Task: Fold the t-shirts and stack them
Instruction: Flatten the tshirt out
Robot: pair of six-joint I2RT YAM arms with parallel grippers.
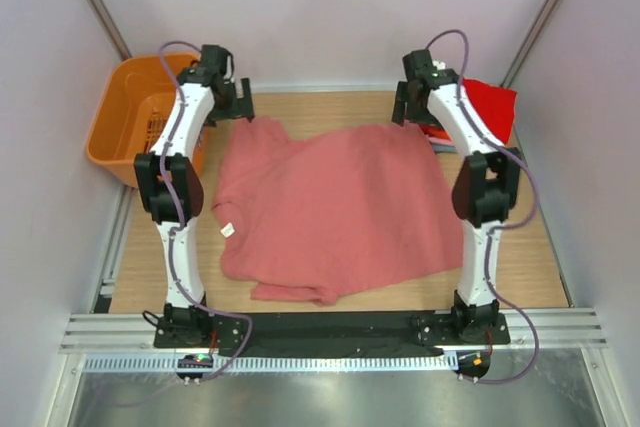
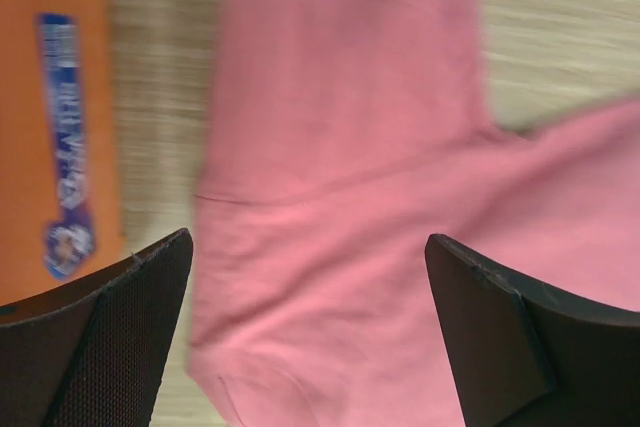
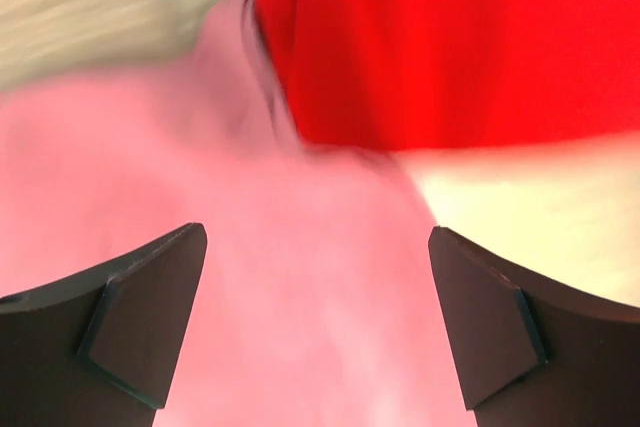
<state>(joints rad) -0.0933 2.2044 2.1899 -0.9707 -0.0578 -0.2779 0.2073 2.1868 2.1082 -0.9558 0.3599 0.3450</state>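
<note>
A salmon-pink t-shirt (image 1: 330, 212) lies spread flat across the middle of the pale wood-grain worktop (image 1: 520, 257). Its soft knit is lightly rumpled, and its lower edge is doubled under into a thick uneven roll near the bottom of the top view. A small white rectangular neck label (image 1: 227, 230) sits at its left edge, and one short sleeve points toward the upper left.

At the upper right, a bright red t-shirt (image 1: 492, 107) rests folded into a smooth block, just beyond the pink shirt's far right corner. In the right wrist view the pink cloth meets it, though blur hides the exact edge.

A rigid orange plastic basket (image 1: 130, 117) with slotted walls stands at the upper left, on the worktop's back left corner. A blue sticker (image 2: 65, 147) shows on its glossy wall.

The left pincer (image 2: 308, 242) hangs above the sleeve at the far left corner. It is released, with its jaws spread wide and nothing between them. Its dark wedge-shaped fingers (image 2: 120, 337) carry a fine mesh-like texture.

The right pincer (image 3: 318, 232) hangs over the far right corner of the pink shirt. It is likewise released and grasps nothing, its matte black faceted tips standing far apart.
</note>
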